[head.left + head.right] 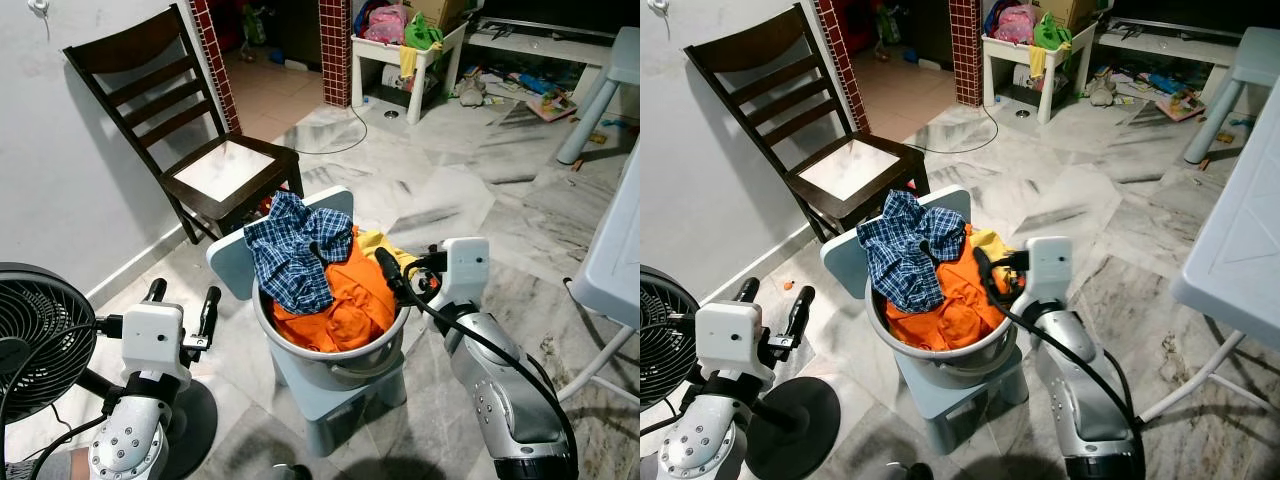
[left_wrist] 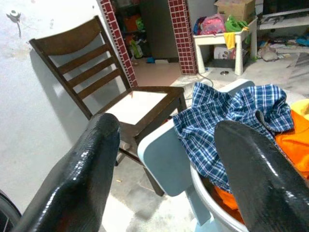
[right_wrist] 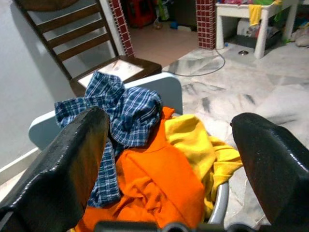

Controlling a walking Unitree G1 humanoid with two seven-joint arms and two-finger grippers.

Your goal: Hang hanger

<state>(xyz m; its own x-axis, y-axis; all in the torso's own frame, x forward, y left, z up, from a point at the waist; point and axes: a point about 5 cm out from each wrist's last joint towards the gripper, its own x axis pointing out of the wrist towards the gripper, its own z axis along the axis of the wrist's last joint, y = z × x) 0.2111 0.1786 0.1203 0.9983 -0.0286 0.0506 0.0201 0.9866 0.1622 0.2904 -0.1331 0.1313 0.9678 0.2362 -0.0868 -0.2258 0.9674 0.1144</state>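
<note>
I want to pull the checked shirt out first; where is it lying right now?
The blue checked shirt lies on top of the laundry in the grey basin, on its left side, draped over the orange garment, with the dark wooden chair behind.

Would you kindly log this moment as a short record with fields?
container: grey basin on a pale blue stool
contents: blue plaid shirt on top, orange garment, yellow cloth
left pincer: open, beside the basin, holding nothing
right pincer: open, at the basin's rim by the yellow cloth
nearby: dark wooden chair, black fan
</note>
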